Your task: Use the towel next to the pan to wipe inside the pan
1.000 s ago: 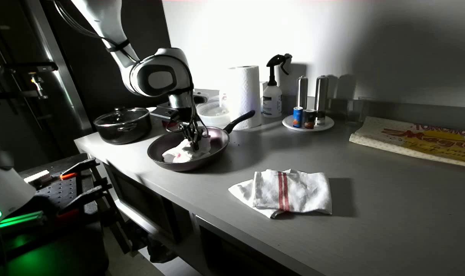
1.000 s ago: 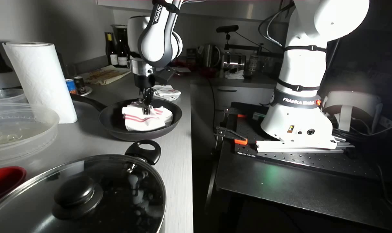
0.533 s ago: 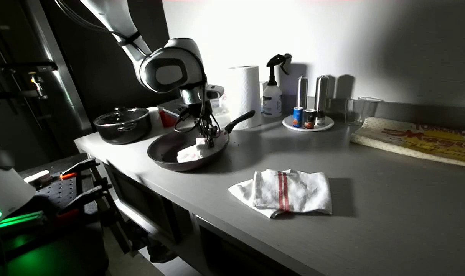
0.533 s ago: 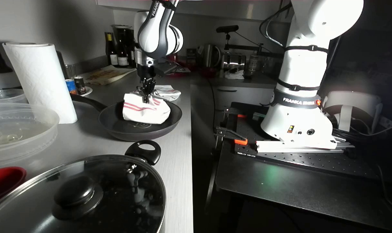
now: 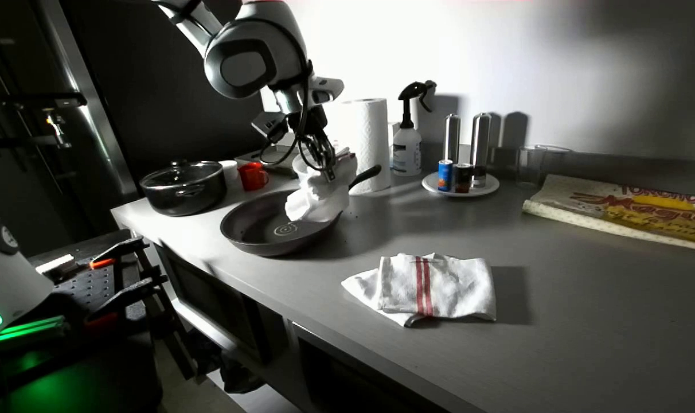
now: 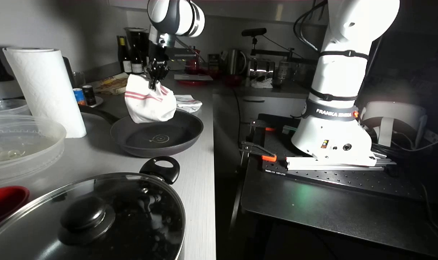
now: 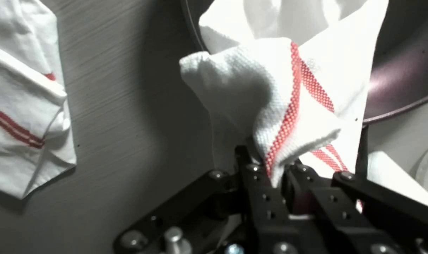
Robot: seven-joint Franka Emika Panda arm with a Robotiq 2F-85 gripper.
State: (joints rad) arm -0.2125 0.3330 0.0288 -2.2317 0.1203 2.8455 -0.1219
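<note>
My gripper (image 5: pixel 328 171) is shut on a white towel with red stripes (image 5: pixel 320 198). It holds the towel above the handle side of the dark frying pan (image 5: pixel 253 232). In an exterior view the towel (image 6: pixel 150 106) hangs from the gripper (image 6: pixel 154 85) over the pan (image 6: pixel 136 139), whose floor shows. I cannot tell whether its lower edge touches the rim. In the wrist view the towel (image 7: pixel 277 88) is pinched between the fingertips (image 7: pixel 275 169), with part of the pan (image 7: pixel 404 77) behind it. A second striped towel (image 5: pixel 439 287) lies folded on the counter.
A lidded pot (image 5: pixel 184 186) and a red cup (image 5: pixel 252 176) stand beyond the pan. A paper towel roll (image 5: pixel 366 143), a spray bottle (image 5: pixel 407 149) and a plate with small cans (image 5: pixel 461 192) stand along the wall. A clear plastic tub (image 6: pixel 24 151) is beside the pan.
My gripper has moved toward the pan's handle and then risen, lifting the held towel from the pan's floor. The pan and the folded towel have not moved.
</note>
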